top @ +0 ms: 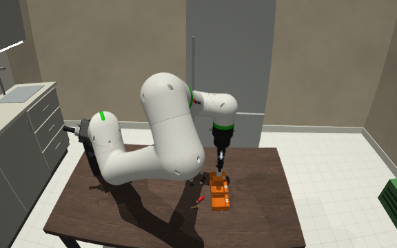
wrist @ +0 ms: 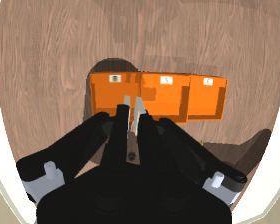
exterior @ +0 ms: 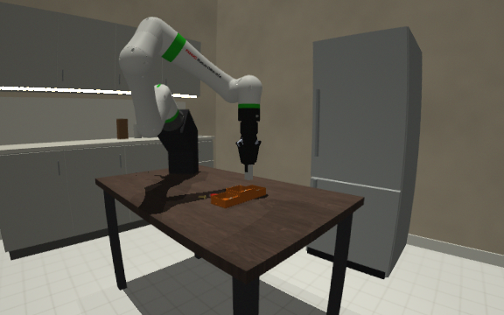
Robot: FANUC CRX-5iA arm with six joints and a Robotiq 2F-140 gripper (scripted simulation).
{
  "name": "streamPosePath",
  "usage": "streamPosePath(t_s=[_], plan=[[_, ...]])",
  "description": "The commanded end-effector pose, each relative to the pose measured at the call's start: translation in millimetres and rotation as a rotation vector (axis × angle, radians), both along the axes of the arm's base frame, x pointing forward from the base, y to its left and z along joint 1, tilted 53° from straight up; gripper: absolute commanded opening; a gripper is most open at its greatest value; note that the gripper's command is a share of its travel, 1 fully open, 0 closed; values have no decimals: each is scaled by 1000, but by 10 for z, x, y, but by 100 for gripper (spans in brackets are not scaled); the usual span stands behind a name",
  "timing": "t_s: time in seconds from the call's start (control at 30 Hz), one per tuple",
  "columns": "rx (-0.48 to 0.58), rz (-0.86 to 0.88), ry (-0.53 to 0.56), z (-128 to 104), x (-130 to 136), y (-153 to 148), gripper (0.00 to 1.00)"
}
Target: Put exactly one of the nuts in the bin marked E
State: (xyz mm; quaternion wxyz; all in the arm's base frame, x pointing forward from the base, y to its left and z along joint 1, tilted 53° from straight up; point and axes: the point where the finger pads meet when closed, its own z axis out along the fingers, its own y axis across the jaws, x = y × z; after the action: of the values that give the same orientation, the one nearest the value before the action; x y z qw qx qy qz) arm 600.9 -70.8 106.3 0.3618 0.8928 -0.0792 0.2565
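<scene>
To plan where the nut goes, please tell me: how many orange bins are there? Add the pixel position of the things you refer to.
3, in one row: one bin (wrist: 102,92) under the hand (wrist: 132,105), one middle (wrist: 168,95), one right in the wrist view.

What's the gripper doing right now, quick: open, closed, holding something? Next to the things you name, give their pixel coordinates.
Gripper (top: 219,171) (exterior: 248,178) (wrist: 132,105): closed, jaws nearly together, nothing visible between them, raised above the orange bins (top: 220,208) (exterior: 226,204) (wrist: 163,76).
</scene>
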Motion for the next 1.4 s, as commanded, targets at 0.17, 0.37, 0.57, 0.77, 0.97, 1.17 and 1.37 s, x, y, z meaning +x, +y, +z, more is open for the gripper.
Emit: streamPosePath(t_s=[0.17, 0.37, 0.57, 0.77, 0.97, 1.17, 1.37], plan=[[0, -1, 0, -226, 96, 255, 5], [0, -1, 0, -259, 118, 219, 5], [0, -1, 0, -356, 182, 109, 5], [0, -1, 0, -420, 225, 35, 5], [0, -1, 0, -517, 289, -74, 5], [0, -1, 0, -587, 334, -153, 5], [0, -1, 0, -587, 334, -153, 5]])
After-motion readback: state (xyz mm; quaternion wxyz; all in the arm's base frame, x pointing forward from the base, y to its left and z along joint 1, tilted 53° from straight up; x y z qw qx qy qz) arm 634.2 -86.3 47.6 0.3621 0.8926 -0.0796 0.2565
